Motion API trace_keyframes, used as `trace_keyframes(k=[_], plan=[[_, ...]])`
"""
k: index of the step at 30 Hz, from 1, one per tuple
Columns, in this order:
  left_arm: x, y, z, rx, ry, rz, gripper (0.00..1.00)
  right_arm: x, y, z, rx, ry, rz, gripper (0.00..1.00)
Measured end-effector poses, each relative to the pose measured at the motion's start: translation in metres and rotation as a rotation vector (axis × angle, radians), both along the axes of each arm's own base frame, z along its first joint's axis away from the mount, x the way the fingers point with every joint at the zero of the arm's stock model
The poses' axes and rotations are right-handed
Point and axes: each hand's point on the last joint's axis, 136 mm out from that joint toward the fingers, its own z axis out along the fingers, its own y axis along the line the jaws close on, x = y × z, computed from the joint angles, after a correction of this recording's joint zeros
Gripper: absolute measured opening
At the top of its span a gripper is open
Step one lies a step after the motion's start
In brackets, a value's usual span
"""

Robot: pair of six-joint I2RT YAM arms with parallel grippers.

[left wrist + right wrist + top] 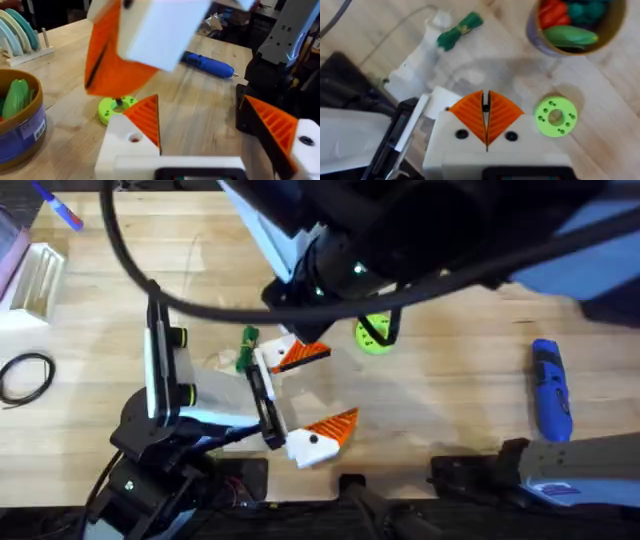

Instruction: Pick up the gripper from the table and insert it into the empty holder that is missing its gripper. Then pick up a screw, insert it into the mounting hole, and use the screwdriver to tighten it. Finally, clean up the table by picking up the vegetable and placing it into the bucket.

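Lying on the table just beside the outer face of the left gripper's (pixel 335 385) farther finger, the vegetable (pixel 245 350) seems to run with its long axis pointing roughly away from the arm bases, though that is hard to judge. The left gripper stands wide apart with nothing between its pads. The right gripper (pixel 486 117) hangs above with its pads pressed together on a small dark screw, so it isn't free to carry the vegetable to the bucket (pixel 20 135).

The table (pixel 450 390) is pale wood with a smooth, matt grain. The screwdriver (pixel 551 388) looks like glossy blue plastic, the lime-green disc (pixel 555 116) matt plastic.
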Motion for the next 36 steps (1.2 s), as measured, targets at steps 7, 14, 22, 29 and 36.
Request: trace_keyframes(k=[7, 14, 22, 29, 36], plan=[[0.000, 0.000, 0.000, 0.000, 0.000, 0.000, 0.985, 0.010, -0.033, 0.050, 0.114, -0.110, -0.159, 0.005], [0.000, 0.000, 0.000, 0.000, 0.000, 0.000, 0.987, 0.005, -0.040, 0.048, 0.255, -0.156, -0.226, 0.005], [0.000, 0.000, 0.000, 0.000, 0.000, 0.002, 0.987, -0.027, 0.000, 0.022, 0.311, -0.169, -0.085, 0.005], [0.000, 0.000, 0.000, 0.000, 0.000, 0.002, 0.985, -0.031, 0.004, 0.018, 0.310, -0.167, -0.052, 0.005], [0.000, 0.000, 0.000, 0.000, 0.000, 0.002, 0.986, -0.033, 0.015, -0.003, 0.259, -0.135, -0.008, 0.005]])
